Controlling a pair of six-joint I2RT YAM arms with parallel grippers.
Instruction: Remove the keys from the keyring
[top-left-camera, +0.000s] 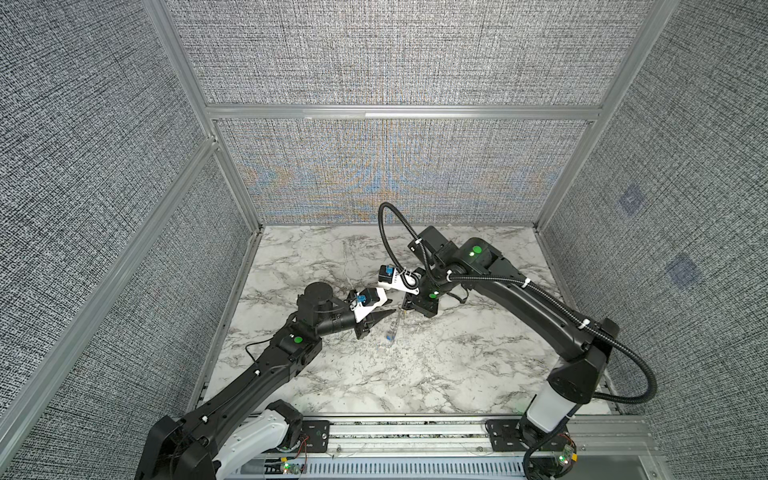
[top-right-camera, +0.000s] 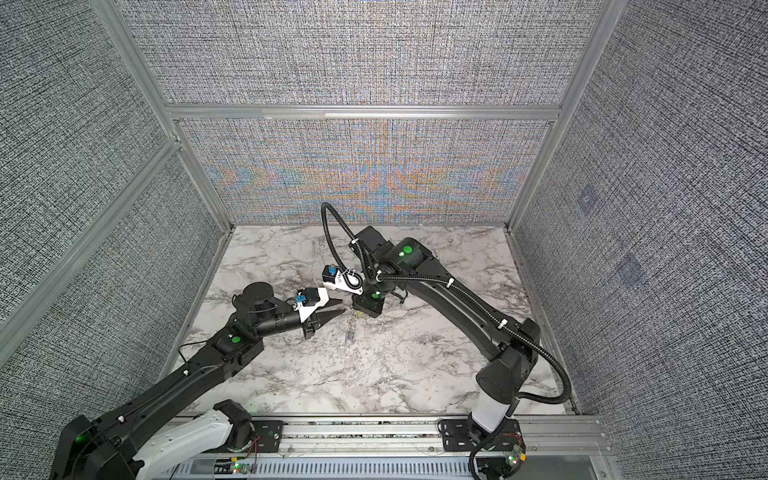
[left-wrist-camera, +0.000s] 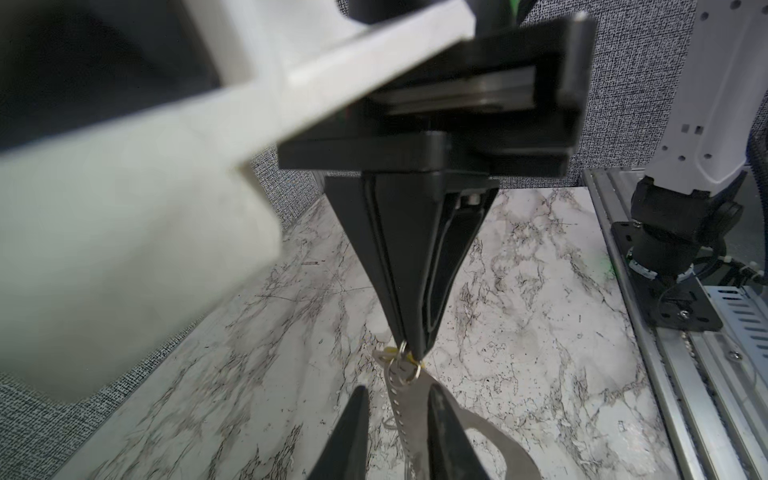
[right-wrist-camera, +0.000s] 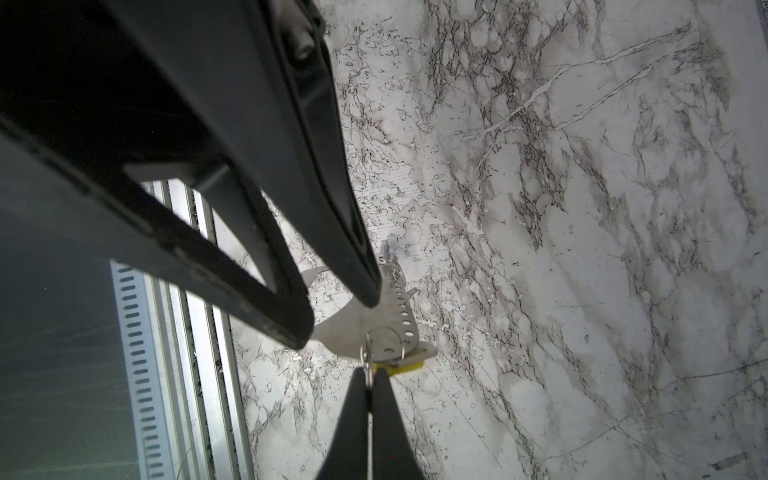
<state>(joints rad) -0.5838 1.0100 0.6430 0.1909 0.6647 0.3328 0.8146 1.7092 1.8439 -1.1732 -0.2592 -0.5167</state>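
Steel-grey: one keyring (right-wrist-camera: 390, 320), one yellow key (right-wrist-camera: 403, 368), one blue key (right-wrist-camera: 387, 248).

Both top views: table (top-left-camera: 457, 374) filled the lower middle of frame. Left claw (top-left-camera: 392, 306) and right claw (top-left-camera: 404, 308) stood near table centre, left claw on the left, tips just beside each other.

Right wrist view: small ring (right-wrist-camera: 368, 353) sat between the right claw's tips at lower centre. Keyring (right-wrist-camera: 392, 320) lay directly up-frame of it, between the left claw's fingers (right-wrist-camera: 357, 257). Key A (right-wrist-camera: 405, 366) lay just right of the small ring, partly behind the keyring's lower end. Key B (right-wrist-camera: 388, 247) lay at its upper end.
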